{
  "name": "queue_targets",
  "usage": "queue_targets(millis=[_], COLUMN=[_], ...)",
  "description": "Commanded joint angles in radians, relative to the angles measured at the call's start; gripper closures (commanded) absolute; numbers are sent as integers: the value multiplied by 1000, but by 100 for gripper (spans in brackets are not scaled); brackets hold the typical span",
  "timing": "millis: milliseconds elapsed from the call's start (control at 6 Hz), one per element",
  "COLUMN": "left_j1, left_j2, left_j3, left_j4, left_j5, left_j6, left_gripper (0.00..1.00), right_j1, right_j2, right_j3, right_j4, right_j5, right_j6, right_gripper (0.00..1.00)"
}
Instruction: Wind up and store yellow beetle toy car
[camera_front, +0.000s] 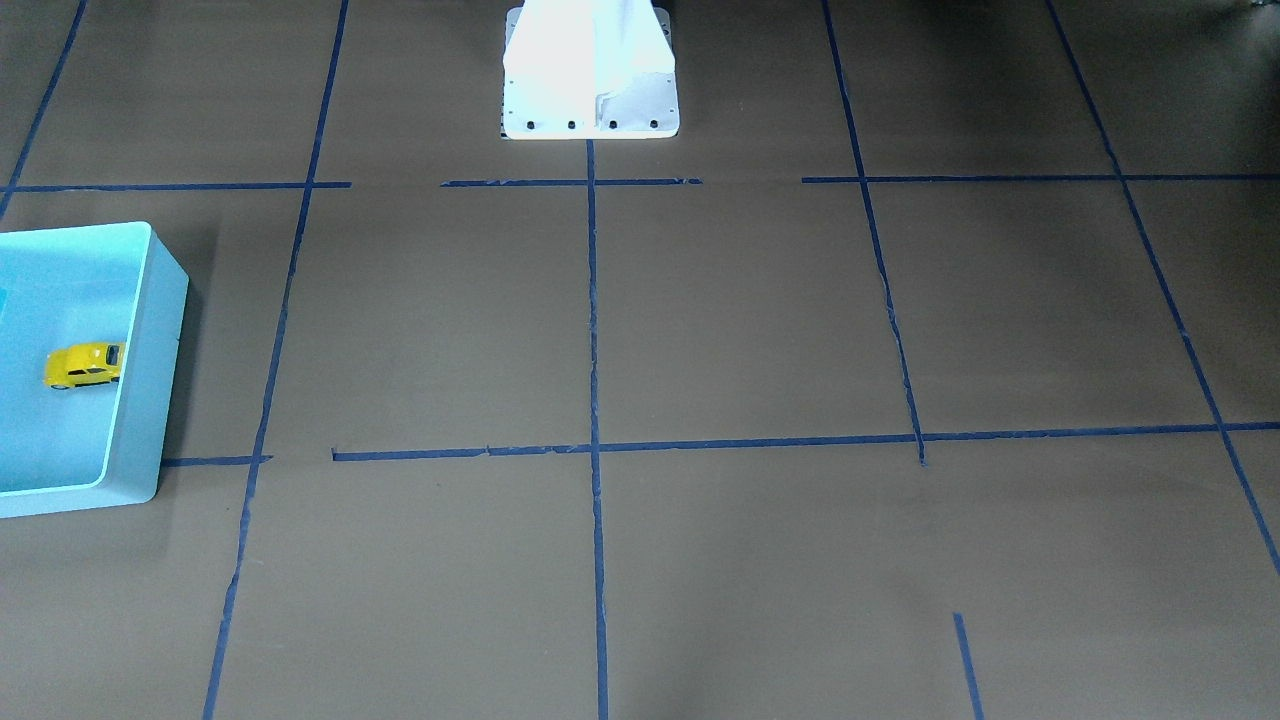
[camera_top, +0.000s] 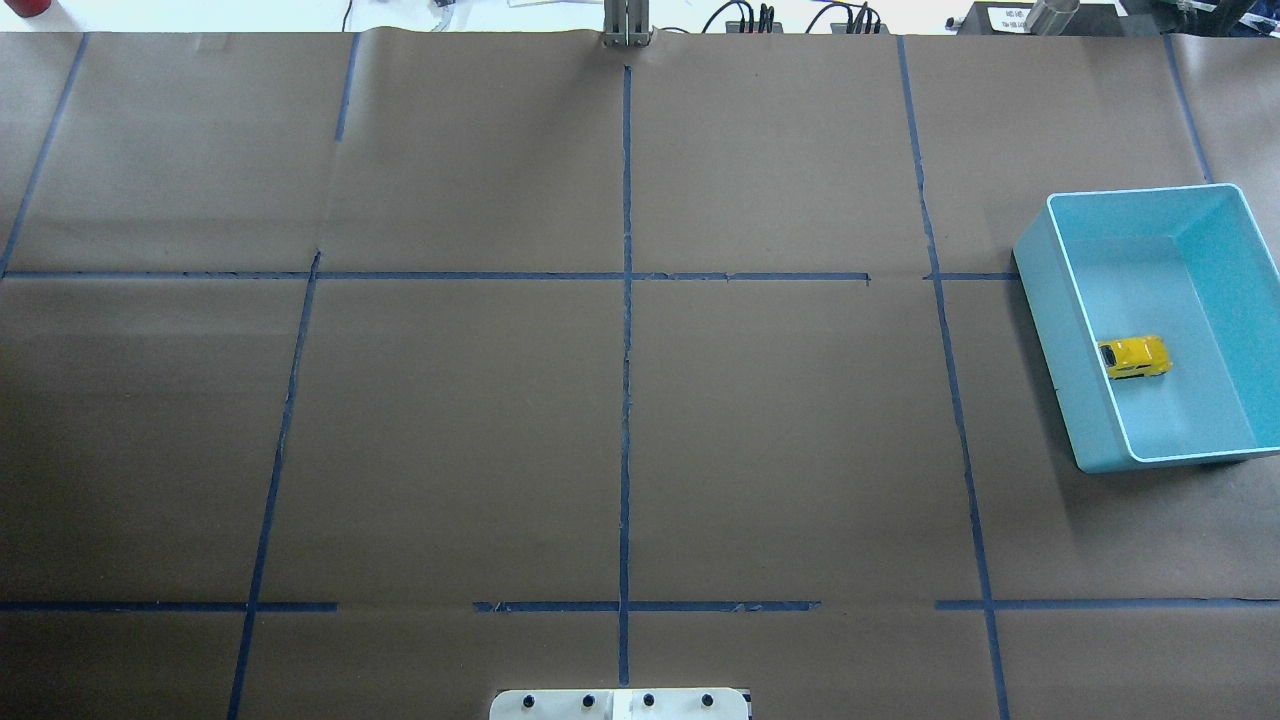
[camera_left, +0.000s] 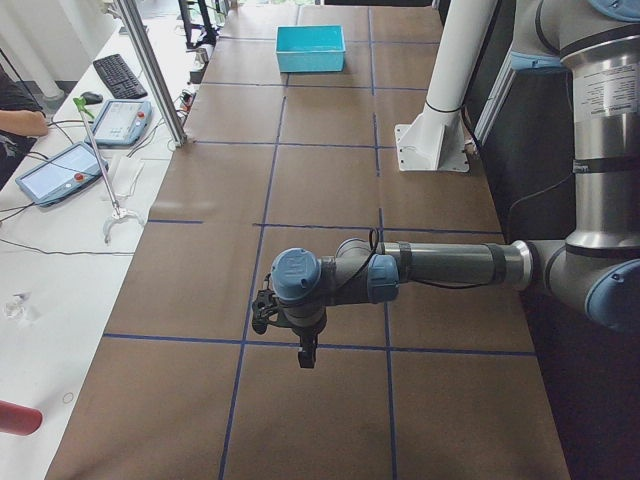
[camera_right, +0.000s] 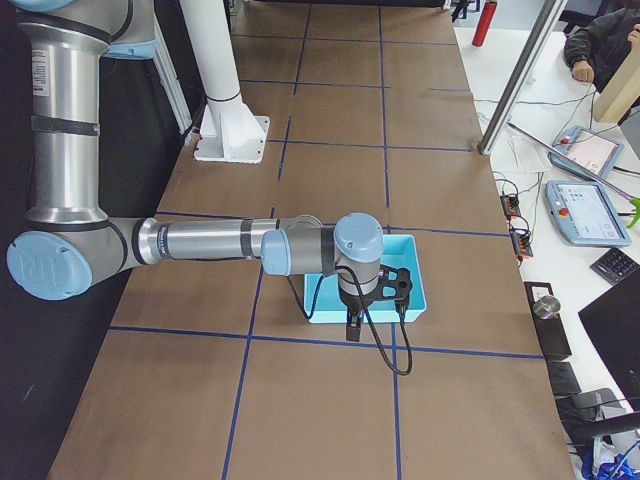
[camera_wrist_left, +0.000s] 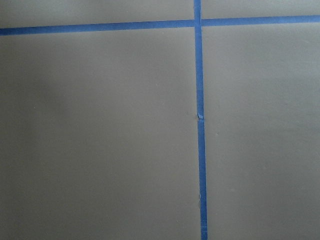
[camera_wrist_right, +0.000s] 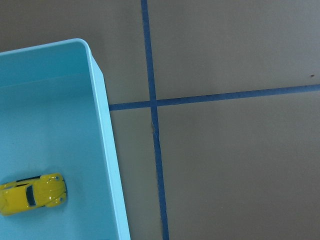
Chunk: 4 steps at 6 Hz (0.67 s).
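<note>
The yellow beetle toy car (camera_front: 85, 365) lies on the floor of the blue bin (camera_front: 150, 380), close to its inner wall. It also shows in the overhead view (camera_top: 1133, 357) and the right wrist view (camera_wrist_right: 32, 193). My right gripper (camera_right: 352, 325) hangs above the table beside the bin (camera_right: 420, 285), shown only in the exterior right view; I cannot tell if it is open. My left gripper (camera_left: 307, 355) hangs over bare table far from the bin (camera_left: 310, 48), shown only in the exterior left view; I cannot tell if it is open.
Brown paper with blue tape lines (camera_top: 626, 400) covers the table. The white robot base (camera_front: 590, 75) stands at the table's middle edge. The bin (camera_top: 1060, 330) sits near the table's end on my right. Tablets and cables (camera_left: 75, 165) lie on the side bench.
</note>
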<state>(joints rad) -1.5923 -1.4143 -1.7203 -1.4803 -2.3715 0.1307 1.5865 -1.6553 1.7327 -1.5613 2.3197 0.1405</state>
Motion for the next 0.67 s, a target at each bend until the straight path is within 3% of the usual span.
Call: queue_targets(millis=[0, 500], left_j1=[0, 0], left_j2=[0, -2], left_j3=[-1, -1], left_j4=[0, 0], left_j5=[0, 0], left_j6=[1, 3], left_gripper=[0, 0], right_j1=[0, 1], right_j2=[-56, -78], right_j3=[33, 41], right_j4=[3, 1], right_j5=[24, 20], right_j6=[-152, -199], right_gripper=[0, 0])
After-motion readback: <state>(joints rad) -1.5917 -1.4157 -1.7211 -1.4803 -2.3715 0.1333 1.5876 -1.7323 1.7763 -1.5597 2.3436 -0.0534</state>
